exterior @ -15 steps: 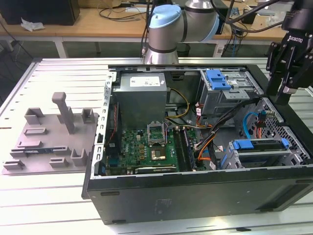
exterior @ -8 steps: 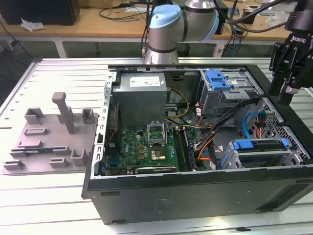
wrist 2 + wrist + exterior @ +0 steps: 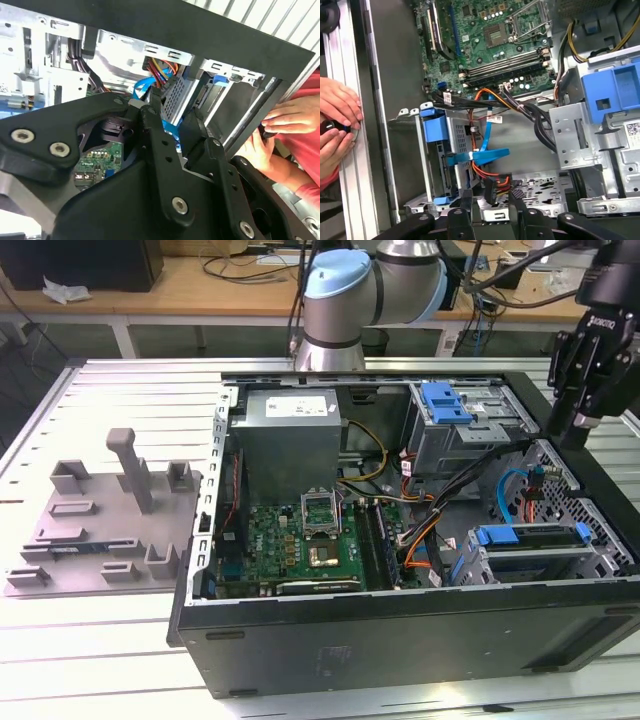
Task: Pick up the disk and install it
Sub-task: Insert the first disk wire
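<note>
Found the gripper (image 3: 578,430) poised over the case (image 3: 400,640) at its edge on the exterior view's right, fingers spread apart and holding nothing. Read the same open, empty gripper (image 3: 491,200) in the first wrist view.

Placed the disk (image 3: 535,533) in the drive cage (image 3: 530,565) at the case's near corner on the exterior view's right, blue bracket tabs at the cage mouth. Took the disk (image 3: 437,150) for seated, judging by the first wrist view, but could not tell how deep.

Judged a cable snag the likeliest trouble. Noted the blue flat cable (image 3: 480,155) crossing just beside the disk, and the orange-and-black bundle (image 3: 492,175) with a dark plug right ahead of the fingertips. Feared a hooked loop on any descent or sideways sweep, tugging a plug loose or the disk askew.

Rated second a knock against the case's upright wall, or against the sheet-metal edges of the second cage (image 3: 585,135).

Marked also a person's hands (image 3: 340,107) on the table (image 3: 120,390) rail just beside the case's near wall, close enough for worry on an outward swing.

Saw free room straight up, above the open case. Saw besides a narrow perforated strip of case floor (image 3: 535,185) between the two cages. Found little elsewhere, with walls on two sides and cables across the middle.
</note>
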`<state>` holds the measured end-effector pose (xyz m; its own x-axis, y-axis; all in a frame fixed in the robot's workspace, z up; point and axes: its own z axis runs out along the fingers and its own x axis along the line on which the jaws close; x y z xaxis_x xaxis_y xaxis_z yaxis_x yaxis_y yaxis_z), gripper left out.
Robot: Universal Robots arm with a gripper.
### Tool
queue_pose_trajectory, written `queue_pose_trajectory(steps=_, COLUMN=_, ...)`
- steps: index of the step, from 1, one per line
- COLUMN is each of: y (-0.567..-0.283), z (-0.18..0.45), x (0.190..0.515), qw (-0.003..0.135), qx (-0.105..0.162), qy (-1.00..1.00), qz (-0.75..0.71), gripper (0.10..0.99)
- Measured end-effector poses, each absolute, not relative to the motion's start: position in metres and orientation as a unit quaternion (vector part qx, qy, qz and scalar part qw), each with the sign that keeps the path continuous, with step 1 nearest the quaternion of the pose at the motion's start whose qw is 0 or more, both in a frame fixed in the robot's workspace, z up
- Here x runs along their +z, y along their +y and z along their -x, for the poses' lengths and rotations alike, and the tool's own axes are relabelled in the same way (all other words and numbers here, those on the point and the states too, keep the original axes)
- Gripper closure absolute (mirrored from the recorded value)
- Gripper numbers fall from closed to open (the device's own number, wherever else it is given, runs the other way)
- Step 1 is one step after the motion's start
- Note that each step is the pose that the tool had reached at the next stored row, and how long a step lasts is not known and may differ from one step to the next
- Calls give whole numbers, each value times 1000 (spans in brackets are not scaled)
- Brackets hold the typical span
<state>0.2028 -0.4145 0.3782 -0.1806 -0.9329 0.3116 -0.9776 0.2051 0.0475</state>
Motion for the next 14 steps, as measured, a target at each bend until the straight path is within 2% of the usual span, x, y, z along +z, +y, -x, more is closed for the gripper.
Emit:
queue_pose_trajectory(steps=2, y=-407, z=-203, x=374, qw=139, qx=83, qy=-764, qz=-624, gripper=671)
queue_pose_trajectory(steps=14, y=-407, z=-207, x=355, qw=144, qx=87, qy=-769, qz=-617, gripper=671)
